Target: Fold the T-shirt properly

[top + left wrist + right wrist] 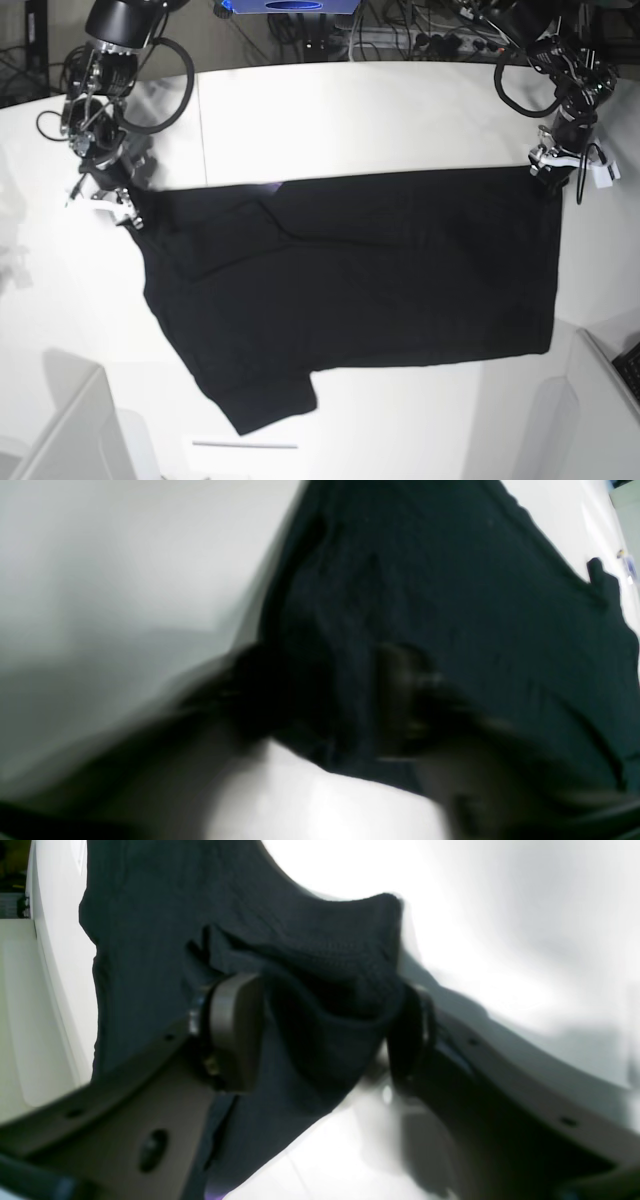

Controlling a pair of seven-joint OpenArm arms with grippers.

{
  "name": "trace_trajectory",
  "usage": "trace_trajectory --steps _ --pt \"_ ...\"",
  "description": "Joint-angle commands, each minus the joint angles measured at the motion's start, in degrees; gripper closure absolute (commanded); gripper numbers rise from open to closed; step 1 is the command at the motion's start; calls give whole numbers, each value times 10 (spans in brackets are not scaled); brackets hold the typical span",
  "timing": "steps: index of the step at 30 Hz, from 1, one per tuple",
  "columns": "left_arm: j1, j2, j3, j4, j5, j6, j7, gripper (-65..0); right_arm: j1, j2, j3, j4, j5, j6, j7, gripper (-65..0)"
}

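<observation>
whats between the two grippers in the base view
Only the black T-shirt, folded in half lengthwise on the white table, spans from the right gripper at one far corner to the left gripper at the other. Nothing else lies there.

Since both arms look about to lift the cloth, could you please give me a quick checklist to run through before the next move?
1. T-shirt lies folded in half on the table: ok.
2. Right gripper has cloth between its fingers: ok, though the jaws stand apart.
3. Left gripper at the opposite far corner: ok.
4. Left gripper clamped on cloth: not yet, its jaws are still open.
5. Shirt free of wrinkles: not ok, a crease runs near the collar.
</observation>
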Motion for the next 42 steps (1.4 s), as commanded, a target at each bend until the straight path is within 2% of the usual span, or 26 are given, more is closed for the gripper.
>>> trace_trajectory --steps 1,4,6,7,11,22,42 --pt "2 -2 1 3 7 4 14 -160 -5 0 -1 -10 -20 -28 -33 -276" --pt "1 -2 1 3 7 5 15 0 -4 0 -1 -10 -20 -28 -33 -125" --pt "1 -3 1 5 7 5 16 0 -4 0 -1 -10 -19 -27 -34 -27" --pt "1 -9 2 6 7 5 16 0 -4 0 -1 -10 -19 -27 -34 0" --pt "10 -36 44 8 7 5 16 0 -6 0 0 -10 -16 -27 -35 0" --pt "73 -63 76 35 5 3 16 0 -47 8 1 35 -16 -27 -37 0" --pt "209 -60 84 166 4 2 16 0 -212 3 2 187 -15 -27 -35 0"
